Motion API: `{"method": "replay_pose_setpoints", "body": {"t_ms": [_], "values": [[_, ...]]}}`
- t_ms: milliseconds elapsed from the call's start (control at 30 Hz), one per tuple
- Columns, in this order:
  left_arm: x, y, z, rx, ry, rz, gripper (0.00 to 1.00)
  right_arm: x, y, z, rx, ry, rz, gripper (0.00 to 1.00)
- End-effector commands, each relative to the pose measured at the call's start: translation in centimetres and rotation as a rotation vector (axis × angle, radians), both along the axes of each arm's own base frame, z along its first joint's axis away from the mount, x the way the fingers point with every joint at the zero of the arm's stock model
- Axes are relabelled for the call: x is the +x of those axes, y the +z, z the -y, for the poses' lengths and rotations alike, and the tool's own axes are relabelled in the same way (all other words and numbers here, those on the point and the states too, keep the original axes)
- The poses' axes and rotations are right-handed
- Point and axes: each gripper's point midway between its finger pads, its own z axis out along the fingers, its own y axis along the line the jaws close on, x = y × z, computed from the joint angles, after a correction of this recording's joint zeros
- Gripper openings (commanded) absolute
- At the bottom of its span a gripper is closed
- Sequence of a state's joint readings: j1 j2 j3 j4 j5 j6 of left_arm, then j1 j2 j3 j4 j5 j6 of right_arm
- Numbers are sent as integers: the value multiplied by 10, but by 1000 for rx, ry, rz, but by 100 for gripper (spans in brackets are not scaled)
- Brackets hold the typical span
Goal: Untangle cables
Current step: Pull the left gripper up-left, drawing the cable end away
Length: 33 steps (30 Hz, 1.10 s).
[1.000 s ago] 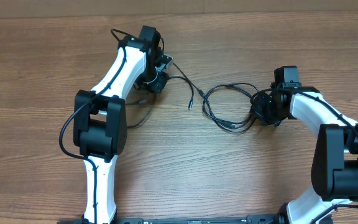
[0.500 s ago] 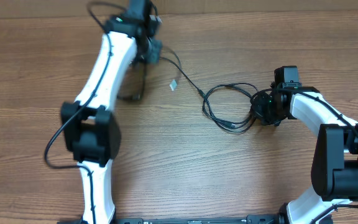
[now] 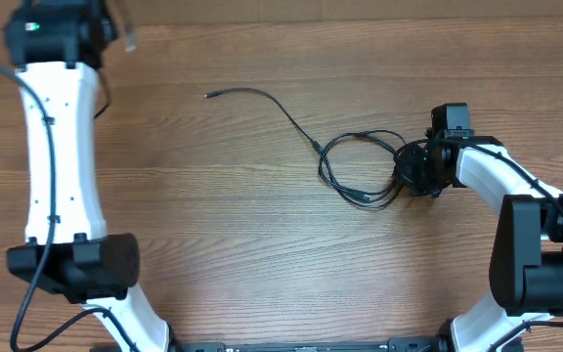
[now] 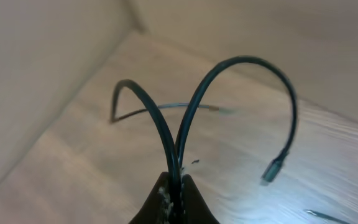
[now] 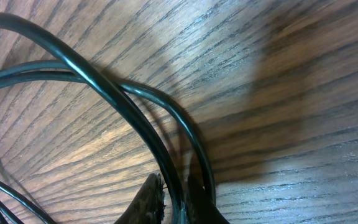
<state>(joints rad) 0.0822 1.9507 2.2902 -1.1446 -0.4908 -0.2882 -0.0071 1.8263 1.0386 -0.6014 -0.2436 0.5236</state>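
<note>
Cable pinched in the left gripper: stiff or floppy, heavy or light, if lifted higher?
Probably springy rather than limp: both strands of the cable arch up from the left gripper unsupported. Likely light: it is thin, and only a small plug droops at its free end. It may slide in the pinch.

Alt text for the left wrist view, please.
The left gripper is shut on two strands of thin black cable that arch apart. One ends in a small plug above the wooden table.
</note>
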Motion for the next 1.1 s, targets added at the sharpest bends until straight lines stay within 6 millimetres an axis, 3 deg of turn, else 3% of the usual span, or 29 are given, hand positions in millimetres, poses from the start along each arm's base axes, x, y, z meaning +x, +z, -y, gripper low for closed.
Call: {"method": "replay_pose_setpoints", "body": {"t_ms": [0,167,400,700,1067], "values": [[-8,-24,-30,-37,73,-47,4,1,-1,5,-13,-5,8,12],[-13,-66,-62,-19,16,-175,4,4,0,5,-12,-5,17,12],[5,-126,-48,-83,-435,-268,4,6,0,5,-13,-6,26,12],[-30,-192,-63,-196,-431,-382,4,6,0,5,-13,-6,26,12],[-40,-243,-62,-146,-511,-449,4,6,0,5,-13,-6,27,12]]}}
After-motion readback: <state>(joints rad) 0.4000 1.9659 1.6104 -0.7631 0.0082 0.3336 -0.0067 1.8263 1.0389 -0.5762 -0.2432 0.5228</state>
